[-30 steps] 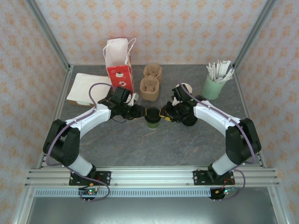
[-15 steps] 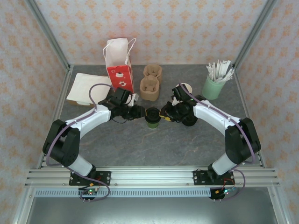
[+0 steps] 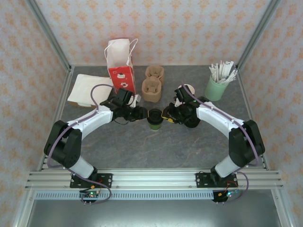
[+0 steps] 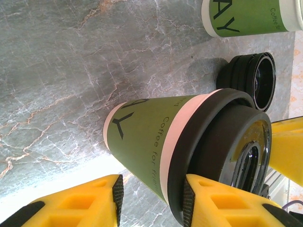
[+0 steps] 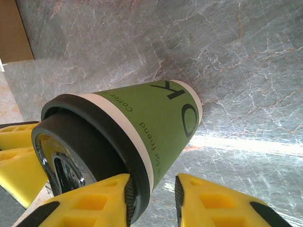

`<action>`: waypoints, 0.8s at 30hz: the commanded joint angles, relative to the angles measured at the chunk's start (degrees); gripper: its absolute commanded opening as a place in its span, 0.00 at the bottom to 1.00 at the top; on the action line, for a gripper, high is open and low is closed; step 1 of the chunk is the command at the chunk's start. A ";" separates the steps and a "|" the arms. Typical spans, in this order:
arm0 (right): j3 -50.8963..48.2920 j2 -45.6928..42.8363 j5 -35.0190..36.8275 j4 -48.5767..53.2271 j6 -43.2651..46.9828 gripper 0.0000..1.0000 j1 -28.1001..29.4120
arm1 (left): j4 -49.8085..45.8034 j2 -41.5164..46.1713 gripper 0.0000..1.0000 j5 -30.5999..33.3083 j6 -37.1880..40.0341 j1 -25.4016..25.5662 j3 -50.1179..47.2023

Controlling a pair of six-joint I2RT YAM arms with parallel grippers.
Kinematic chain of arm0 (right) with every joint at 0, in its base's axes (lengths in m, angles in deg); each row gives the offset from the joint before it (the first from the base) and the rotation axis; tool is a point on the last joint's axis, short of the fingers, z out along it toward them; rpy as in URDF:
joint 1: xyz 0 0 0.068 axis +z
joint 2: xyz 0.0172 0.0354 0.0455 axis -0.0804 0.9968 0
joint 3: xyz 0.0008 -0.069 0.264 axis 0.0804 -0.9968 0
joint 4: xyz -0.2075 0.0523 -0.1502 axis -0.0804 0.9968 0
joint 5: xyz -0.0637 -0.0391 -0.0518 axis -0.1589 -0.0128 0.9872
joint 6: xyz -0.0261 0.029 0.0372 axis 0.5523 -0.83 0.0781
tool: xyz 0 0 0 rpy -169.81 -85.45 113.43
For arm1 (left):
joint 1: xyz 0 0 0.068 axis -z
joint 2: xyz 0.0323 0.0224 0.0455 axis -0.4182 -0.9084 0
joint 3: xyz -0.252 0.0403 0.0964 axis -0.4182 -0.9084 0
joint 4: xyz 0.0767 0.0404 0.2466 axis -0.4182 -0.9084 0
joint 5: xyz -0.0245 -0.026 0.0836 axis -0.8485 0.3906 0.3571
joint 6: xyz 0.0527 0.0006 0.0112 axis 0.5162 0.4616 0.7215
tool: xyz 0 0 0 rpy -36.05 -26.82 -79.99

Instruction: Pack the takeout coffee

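Where the cup (image 4: 142,137) stands — left end effector (image 4: 151,189), right end effector (image 5: 152,187), narrowly parted astride it.

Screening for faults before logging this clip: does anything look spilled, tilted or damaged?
Nothing stands out. The lidded cup stands upright on the table, its lid sitting level, no spill around it. The second cup and stacked lids look intact.

The grey marbled table (image 3: 156,146) bears a lidded green cup (image 3: 154,118) centrally. Behind it stand a paper bag (image 3: 119,71), pulp carriers (image 3: 152,84) and a mint cup (image 3: 216,87).
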 commanded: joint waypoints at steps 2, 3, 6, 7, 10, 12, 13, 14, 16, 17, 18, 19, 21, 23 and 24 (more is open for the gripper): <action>-0.13 -2.58 1.34 -0.40 -0.35 0.32 0.37 | -7.01 -3.01 0.40 4.14 2.67 1.98 0.36; -0.20 -2.94 1.52 -0.53 -0.31 0.32 0.41 | -7.18 -3.10 0.40 4.27 2.78 2.15 0.66; -0.08 -4.25 2.59 -0.54 -0.25 0.33 0.38 | -7.60 -3.36 0.40 4.64 2.91 2.57 1.24; 0.01 -4.84 3.12 -0.42 -0.19 0.34 0.42 | -7.71 -3.40 0.40 4.73 2.90 2.67 1.33; 0.93 -6.53 5.77 1.01 0.56 0.36 0.39 | -7.87 -3.47 0.40 4.90 2.91 2.97 1.51; 1.46 -7.31 7.19 1.02 0.88 0.38 0.36 | -7.89 -3.63 0.40 4.93 2.92 3.07 1.62; 1.79 -7.27 7.03 0.43 0.88 0.40 0.37 | -7.89 -3.59 0.40 4.98 2.87 3.16 1.68; 2.11 -6.86 6.43 -0.09 0.89 0.42 0.35 | -7.89 -3.61 0.40 5.11 2.92 3.22 1.84; 3.38 -4.68 4.38 -0.62 0.91 0.44 0.38 | -7.89 -3.60 0.40 5.15 2.92 3.34 2.03; 4.00 -3.55 3.59 -0.62 1.12 0.44 0.43 | -7.98 -3.64 0.40 5.24 2.91 3.40 2.12; 4.69 -2.48 3.00 -0.49 1.39 0.45 0.60 | -8.03 -3.63 0.40 5.25 2.92 3.49 2.20; 5.48 -1.33 2.99 -0.23 2.00 0.46 0.83 | -8.10 -3.63 0.40 5.32 2.89 3.44 2.22; 6.89 0.35 3.04 0.78 3.02 0.48 1.29 | -8.07 -3.47 0.40 5.46 3.00 3.60 2.21; 7.93 1.75 2.86 1.69 3.86 0.48 1.70 | -8.11 -3.45 0.40 5.55 2.95 3.61 2.12; 8.35 2.31 2.96 1.91 4.05 0.48 1.78 | -8.07 -3.39 0.40 5.64 2.99 3.66 2.04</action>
